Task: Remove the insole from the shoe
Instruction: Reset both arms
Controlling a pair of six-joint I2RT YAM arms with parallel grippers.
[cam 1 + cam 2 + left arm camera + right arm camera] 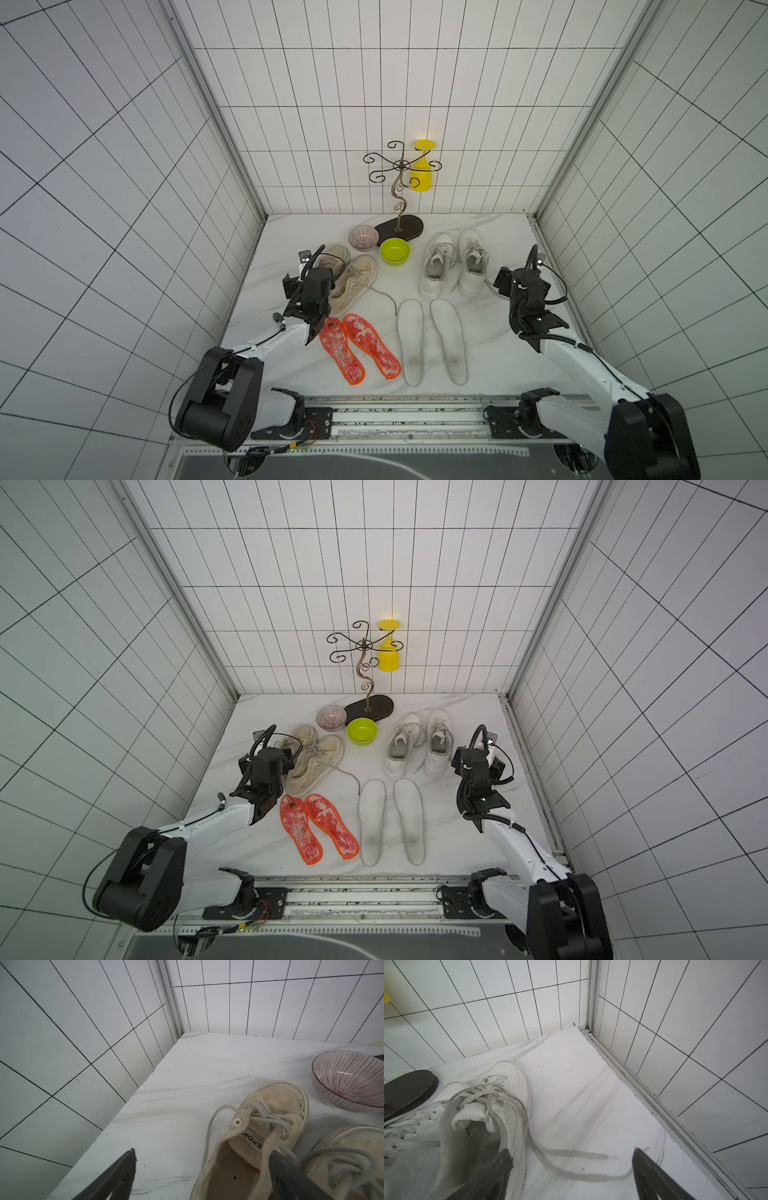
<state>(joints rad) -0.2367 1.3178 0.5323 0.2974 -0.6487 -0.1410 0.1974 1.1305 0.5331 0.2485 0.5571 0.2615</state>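
The left gripper point(204, 1152) hangs with its jaws spread wide and nothing between them. One finger point(288, 1176) sits over the side wall of a beige shoe point(270, 1118), and the other is over bare table point(176, 1095). I cannot tell whether that first finger touches the shoe. Right under the gripper the shoe's mouth gapes, showing a brownish floor inside. A second beige shoe point(342, 1147) lies close against it on the side away from the bare table. Just past the toes stands a pink ribbed bowl point(349, 1082). Behind this gripper, back toward its arm's base, two orange insoles point(372, 347) lie flat on the table side by side, out of the shoes. The nearer one is just beside the arm's wrist.

The right gripper point(571, 1151) is also spread wide and grips nothing. One finger point(496, 1169) hovers over the flank of a white sneaker point(506, 1093), and the other hangs over the table. A loose lace point(591, 1177) trails from the sneaker and loops across the table under the gap. A second white sneaker point(409, 1126) stands alongside the first, on its far side from the gripper. Back toward this arm's base and inward, two white insoles point(410, 340) lie flat and parallel, apart from the sneakers' heels.

Farther ahead, between the two pairs of shoes, sits a green bowl point(395, 251). Behind it is the dark base of a curly metal stand point(399, 227), with a yellow cup point(423, 170) hung upside down on one of its arms.
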